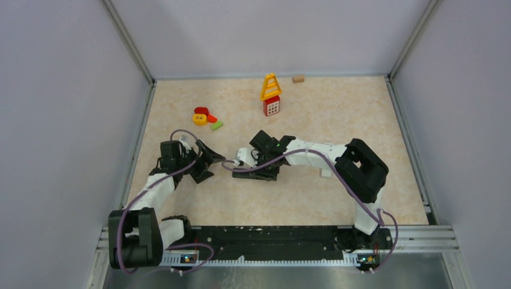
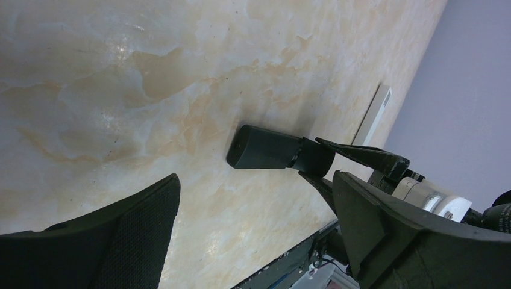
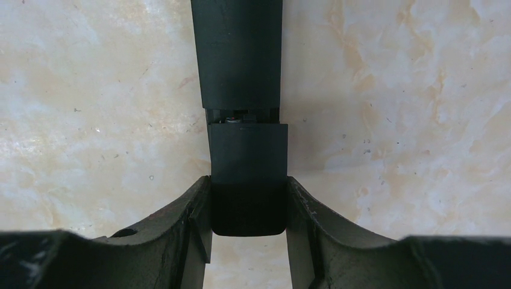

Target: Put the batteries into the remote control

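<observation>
The remote control (image 3: 241,66) is a long black bar lying flat on the marbled table; it also shows in the top view (image 1: 250,175). My right gripper (image 3: 247,208) is shut on its near end, one finger on each side. The back cover (image 3: 247,150) sits slid partway, and a narrow gap shows the silvery end of a battery (image 3: 240,120) inside. No loose batteries are in view. My left gripper (image 2: 253,223) is open and empty, just left of the remote's far end (image 2: 265,150), not touching it.
A yellow cone toy on a red dice block (image 1: 270,95) and a small wooden block (image 1: 298,78) stand at the back. Red, yellow and green toy pieces (image 1: 205,117) lie back left. Grey walls enclose the table on three sides.
</observation>
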`<state>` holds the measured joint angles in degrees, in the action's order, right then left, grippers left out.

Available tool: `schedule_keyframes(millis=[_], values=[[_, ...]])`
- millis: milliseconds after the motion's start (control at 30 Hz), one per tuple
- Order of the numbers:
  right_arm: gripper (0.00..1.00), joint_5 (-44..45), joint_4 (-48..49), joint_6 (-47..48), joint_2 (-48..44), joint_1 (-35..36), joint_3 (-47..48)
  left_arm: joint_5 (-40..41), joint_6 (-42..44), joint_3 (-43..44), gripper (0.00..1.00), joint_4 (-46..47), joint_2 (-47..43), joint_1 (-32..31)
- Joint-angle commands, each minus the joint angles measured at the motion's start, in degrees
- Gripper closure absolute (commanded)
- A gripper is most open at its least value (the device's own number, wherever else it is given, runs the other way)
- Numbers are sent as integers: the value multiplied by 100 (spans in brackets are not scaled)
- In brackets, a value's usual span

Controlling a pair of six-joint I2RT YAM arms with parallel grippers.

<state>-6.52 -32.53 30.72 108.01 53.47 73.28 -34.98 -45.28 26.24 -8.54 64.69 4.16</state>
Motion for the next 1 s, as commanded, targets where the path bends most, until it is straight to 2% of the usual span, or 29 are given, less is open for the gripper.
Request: schedule_keyframes(millis=[0,400,967], values=[[73,-219,-174,132,-111,118,56,-105,76,145,1,256,34,40],[73,-178,390,96,-553,109,-220,-117,89,128,1,247,19,36],[73,-151,219,307,-374,116,-179,-116,85,118,1,238,-17,41]])
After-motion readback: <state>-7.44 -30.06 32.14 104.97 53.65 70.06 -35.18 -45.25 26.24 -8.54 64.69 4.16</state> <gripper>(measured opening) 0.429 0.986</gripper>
